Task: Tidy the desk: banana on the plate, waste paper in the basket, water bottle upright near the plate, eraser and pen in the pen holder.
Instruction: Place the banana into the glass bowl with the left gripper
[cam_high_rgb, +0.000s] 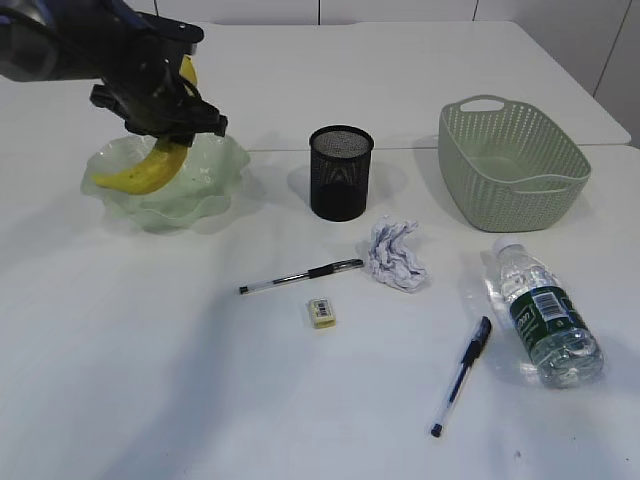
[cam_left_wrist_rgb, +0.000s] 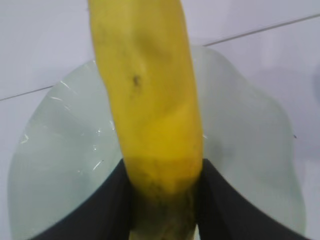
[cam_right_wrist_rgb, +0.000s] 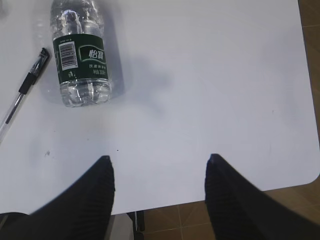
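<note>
Nearest the exterior camera lies 1 pen, on the counter well in front and right of the pen holder.

Going left to right with the pen holder as landmark: far to its left sits the plate, a pale green wavy dish. Over it the left gripper has its fingers pinching the banana around its middle, so the fruit hangs slanted with its lower end low over the plate's left side. Whether that end already touches the glass I cannot tell. Judged from this, the banana is being lowered for release.

In front of the holder and slightly left lie a 2nd pen and, nearer the camera, the eraser. The waste paper is just right of that pen's cap, close enough that a grasp on either could nudge the other.

Right of the holder stands the basket, near the counter's back right edge, mouth open upward. In front of the basket the water bottle lies on its side, cap toward the basket, beside the 1st pen.

The right gripper hovers with fingers spread and empty near the counter's front right corner, the bottle ahead to its left. Open counter lies between them, but the edge is close.
</note>
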